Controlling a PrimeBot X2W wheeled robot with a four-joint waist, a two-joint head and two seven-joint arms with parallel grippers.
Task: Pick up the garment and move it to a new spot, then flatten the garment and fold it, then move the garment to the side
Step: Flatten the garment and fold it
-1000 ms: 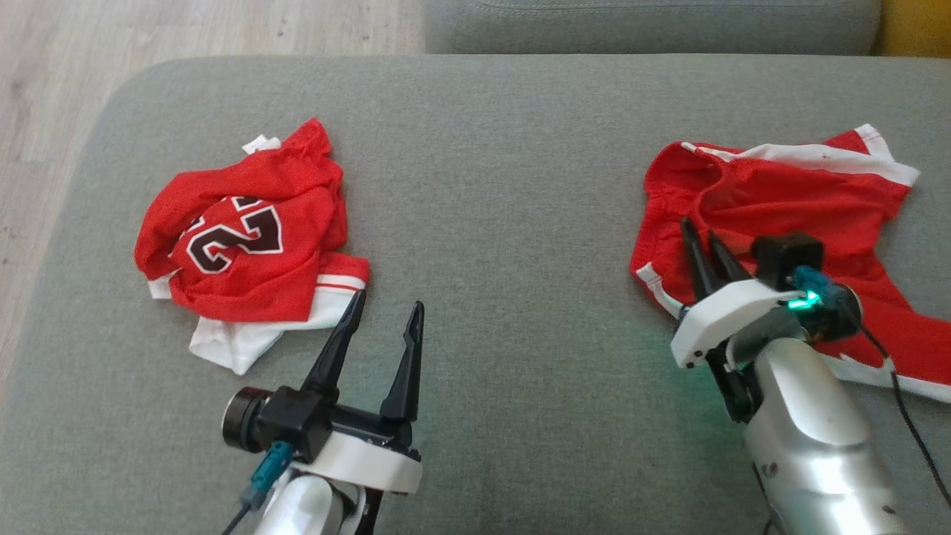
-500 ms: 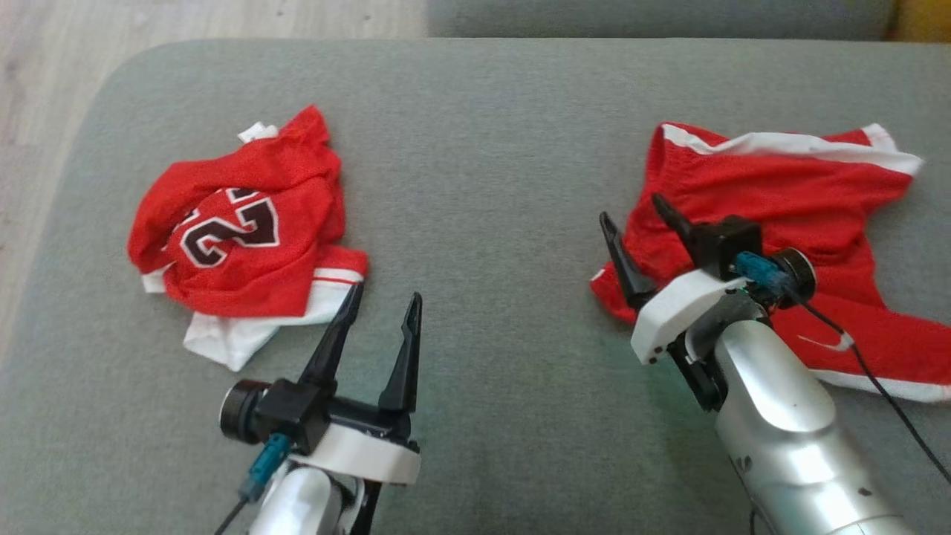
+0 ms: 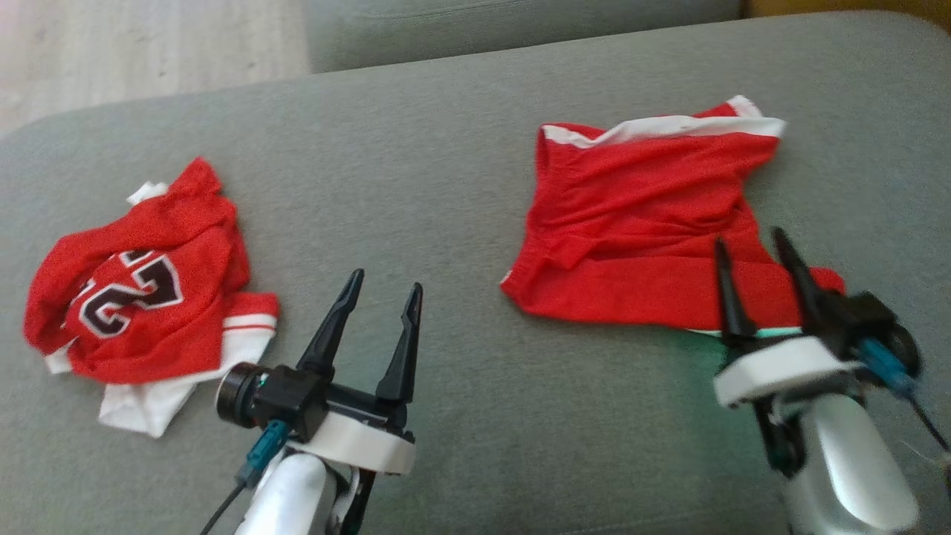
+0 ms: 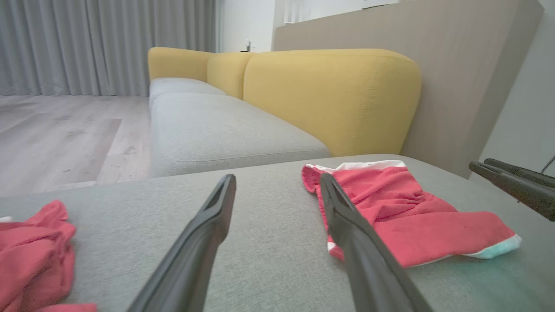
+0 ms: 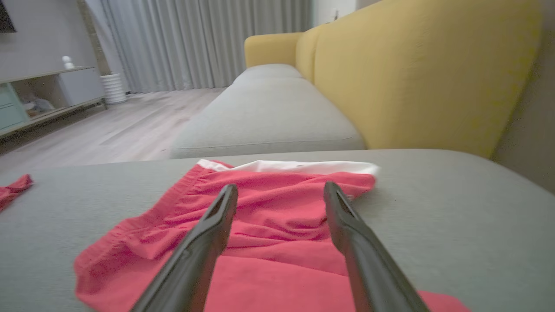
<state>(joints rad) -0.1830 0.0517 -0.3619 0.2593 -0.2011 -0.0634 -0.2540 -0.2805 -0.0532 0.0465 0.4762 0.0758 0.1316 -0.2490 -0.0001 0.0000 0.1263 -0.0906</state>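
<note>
Red shorts (image 3: 639,223) lay folded double on the sofa (image 3: 446,186), white hem showing; left claw (image 3: 385,280) and right claw (image 3: 747,238) gaped wide, empty.

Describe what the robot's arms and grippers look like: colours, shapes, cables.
The left gripper and the right gripper each have two long, tapering black fingers on a black block, a white collar and a glossy silver forearm. A teal connector with a thin black cable plugs in beside the left's round black camera housing; the right carries a similar blue plug and cable.
</note>
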